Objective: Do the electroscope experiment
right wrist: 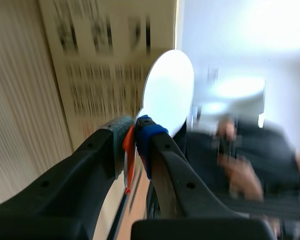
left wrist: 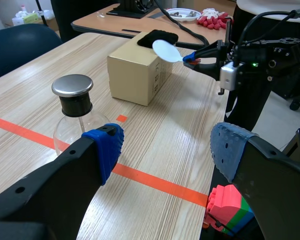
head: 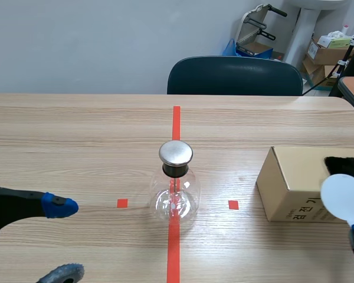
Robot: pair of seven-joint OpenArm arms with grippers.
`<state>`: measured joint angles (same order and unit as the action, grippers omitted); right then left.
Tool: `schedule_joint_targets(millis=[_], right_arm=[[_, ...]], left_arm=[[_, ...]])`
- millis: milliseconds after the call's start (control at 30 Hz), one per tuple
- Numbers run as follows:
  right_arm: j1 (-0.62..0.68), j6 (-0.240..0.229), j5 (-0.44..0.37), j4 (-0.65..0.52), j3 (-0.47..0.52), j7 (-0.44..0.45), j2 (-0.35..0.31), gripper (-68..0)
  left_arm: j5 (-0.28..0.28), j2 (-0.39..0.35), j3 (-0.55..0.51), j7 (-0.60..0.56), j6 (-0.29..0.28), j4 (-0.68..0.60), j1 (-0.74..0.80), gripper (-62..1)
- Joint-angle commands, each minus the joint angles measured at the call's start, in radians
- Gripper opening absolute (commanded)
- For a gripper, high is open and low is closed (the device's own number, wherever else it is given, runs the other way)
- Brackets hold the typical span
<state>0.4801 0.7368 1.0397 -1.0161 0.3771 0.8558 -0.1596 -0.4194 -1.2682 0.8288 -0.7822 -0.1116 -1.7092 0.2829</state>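
We judge this as the charge-transfer step, not yet done. The right gripper (right wrist: 135, 132) is clenched on the orange handle (right wrist: 129, 160) of a flat white round plastic disc (right wrist: 168, 92). It holds the disc up off the table, just beside the brown cardboard box (head: 289, 188), which has a black fuzzy cloth (left wrist: 157, 37) on top. The electroscope, i.e. a clear glass flask (head: 176, 197) w/ black stopper and round silver metal cap (head: 176, 152), stands upright mid-table on the orange-red tape line, well apart from the disc. The left gripper (left wrist: 167, 150) is released, fingers wide w/ nothing btwn them, raised at the left and short of the flask. Next move, in our view, is to carry the disc across to the cap, near or lightly touching. That calls for a level approach from above so the flask isn't knocked, and for keeping the disc off the box and table en route. The leaves inside are too small to read.
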Motion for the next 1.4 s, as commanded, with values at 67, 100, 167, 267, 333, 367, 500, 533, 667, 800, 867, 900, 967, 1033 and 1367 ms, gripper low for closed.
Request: schedule_joint_targets(millis=[67, 100, 167, 267, 333, 367, 500, 533, 667, 800, 867, 900, 967, 1033, 1367], right_arm=[[0.002, 0.046, -0.021, -0.001, 0.003, -0.202, -0.014, -65.8], [0.002, 0.046, -0.021, -0.001, 0.003, -0.227, -0.014, -65.8], [0.002, 0.046, -0.010, -0.001, 0.003, -0.215, -0.014, -65.8], [0.002, 0.046, 0.001, -0.001, 0.003, -0.067, -0.014, -65.8], [0.002, 0.046, 0.001, -0.001, 0.003, 0.032, -0.014, -65.8], [0.002, 0.046, 0.001, -0.001, 0.003, 0.066, -0.014, -65.8], [0.002, 0.046, 0.000, -0.001, 0.003, 0.061, -0.014, -65.8], [0.002, 0.046, 0.000, -0.001, 0.003, 0.025, -0.014, -65.8], [0.002, 0.046, 0.000, -0.001, 0.003, -0.122, -0.014, -65.8], [0.002, 0.046, 0.001, -0.001, 0.003, -0.121, -0.014, -65.8], [0.002, 0.046, 0.001, -0.001, 0.003, -0.082, -0.014, -65.8], [0.002, 0.046, 0.001, -0.001, 0.003, -0.068, -0.014, -65.8], [0.002, 0.046, 0.001, -0.001, 0.003, -0.050, -0.014, -65.8], [0.002, 0.046, 0.001, -0.001, 0.003, -0.045, -0.014, -65.8], [0.002, 0.046, 0.002, -0.001, 0.003, -0.049, -0.015, -65.8]], left_arm=[[-0.003, 0.005, -0.001, -0.014, -0.003, -0.022, 0.002, -21.5], [-0.003, 0.005, -0.001, -0.014, -0.003, -0.022, 0.002, -21.5], [-0.003, 0.005, -0.001, -0.014, -0.003, -0.022, 0.002, -21.5], [-0.003, 0.005, -0.001, -0.014, -0.003, -0.022, 0.002, -21.5], [-0.003, 0.005, -0.001, -0.014, -0.003, -0.022, 0.002, -21.5], [-0.003, 0.005, -0.001, -0.014, -0.003, -0.022, 0.002, -21.5], [-0.003, 0.005, -0.001, -0.014, -0.003, -0.022, 0.002, -21.5], [-0.003, 0.005, -0.001, -0.014, -0.003, -0.022, 0.002, -21.5], [-0.003, 0.005, -0.001, -0.014, -0.003, -0.022, 0.002, -21.5], [-0.003, 0.005, -0.001, -0.014, -0.003, -0.022, 0.002, -21.5], [-0.003, 0.005, -0.001, -0.014, -0.003, -0.022, 0.002, -21.5], [-0.003, 0.005, -0.001, -0.014, -0.003, -0.022, 0.002, -21.5], [-0.003, 0.005, -0.001, -0.014, -0.003, -0.022, 0.002, -21.5], [-0.003, 0.005, -0.001, -0.014, -0.003, -0.022, 0.002, -21.5], [-0.003, 0.005, -0.001, -0.014, -0.003, -0.022, 0.002, -21.5]])
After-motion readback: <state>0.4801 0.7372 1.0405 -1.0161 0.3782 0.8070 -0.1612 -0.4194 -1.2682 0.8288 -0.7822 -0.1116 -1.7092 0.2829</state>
